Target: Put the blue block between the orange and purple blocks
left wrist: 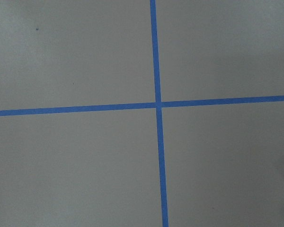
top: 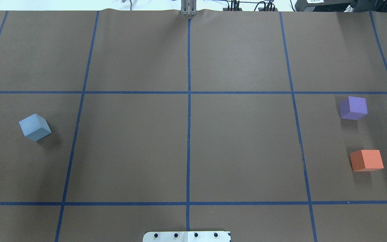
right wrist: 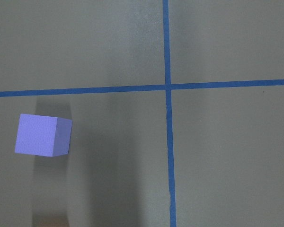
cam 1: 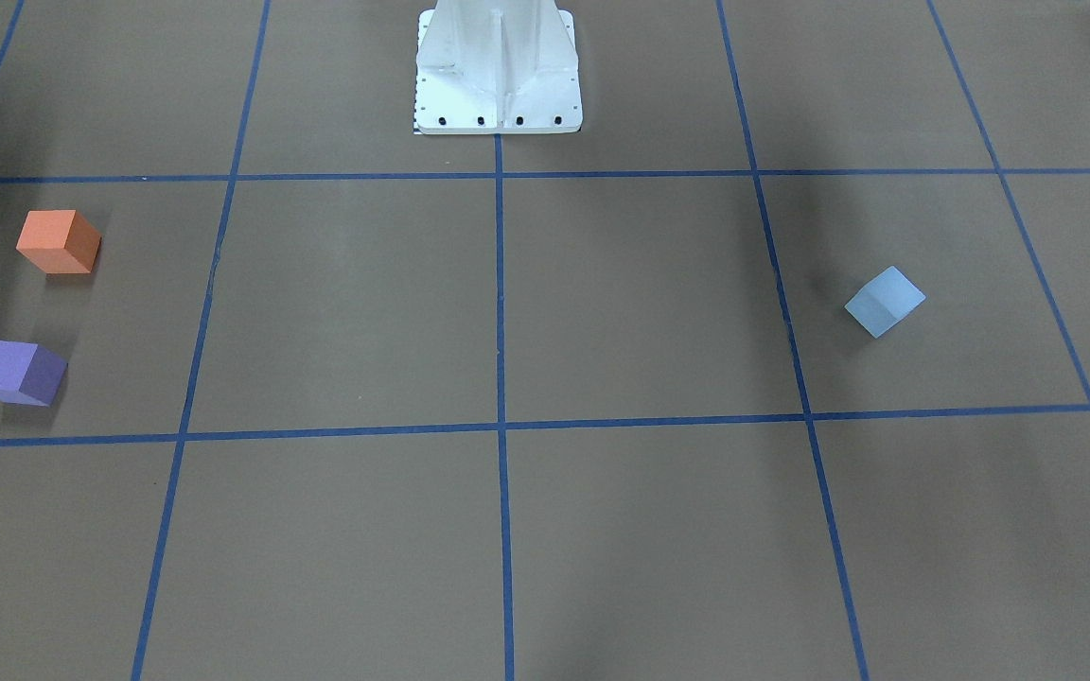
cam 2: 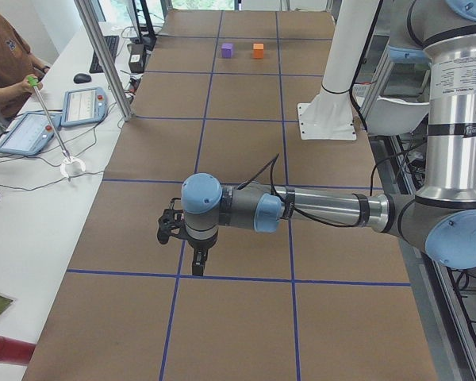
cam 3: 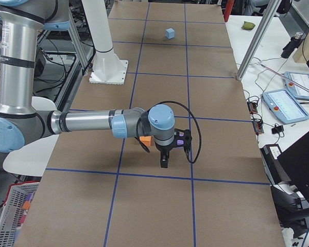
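Nearest the robot, on the right side of the tabletop [top: 240, 144], sits the orange block [top: 366, 160]. Farther out on the left, the blue block [top: 34, 126] rests alone, touched by neither jaws. Farthest, beyond the orange one across a gap, lies the purple block [top: 353, 107]. The right arm [cam 3: 87, 122] hangs its jaws near that pair, well apart from the blue block. The left arm [cam 2: 325, 210] holds its jaws over a tape crossing [left wrist: 157, 105]. How far either jaws are open cannot be told.
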{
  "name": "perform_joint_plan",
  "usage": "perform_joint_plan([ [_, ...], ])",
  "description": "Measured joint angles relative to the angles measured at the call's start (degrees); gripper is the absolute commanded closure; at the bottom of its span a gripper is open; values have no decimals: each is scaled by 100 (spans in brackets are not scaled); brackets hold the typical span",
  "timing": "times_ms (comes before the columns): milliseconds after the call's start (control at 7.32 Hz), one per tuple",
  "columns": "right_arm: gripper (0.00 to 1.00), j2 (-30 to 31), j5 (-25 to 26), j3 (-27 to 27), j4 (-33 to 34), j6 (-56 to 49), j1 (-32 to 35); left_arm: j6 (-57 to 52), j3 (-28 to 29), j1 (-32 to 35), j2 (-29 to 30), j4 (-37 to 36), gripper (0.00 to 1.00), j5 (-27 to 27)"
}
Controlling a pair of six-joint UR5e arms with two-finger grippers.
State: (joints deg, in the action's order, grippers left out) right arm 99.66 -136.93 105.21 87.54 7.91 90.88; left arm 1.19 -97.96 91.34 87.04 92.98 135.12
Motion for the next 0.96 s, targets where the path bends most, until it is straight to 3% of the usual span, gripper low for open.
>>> perform_joint_plan([
  [547, 0, 24, -37, 3, 0, 6, 0, 125, -468, -72, 46, 89, 0, 146],
  [683, 0, 22, -44, 7, 0, 8, 0, 437, -648, -150, 71, 123, 0, 252],
  [957, 0, 19, -52, 11, 0, 9, 0, 2067, -970, -758, 221, 160, 0, 777],
])
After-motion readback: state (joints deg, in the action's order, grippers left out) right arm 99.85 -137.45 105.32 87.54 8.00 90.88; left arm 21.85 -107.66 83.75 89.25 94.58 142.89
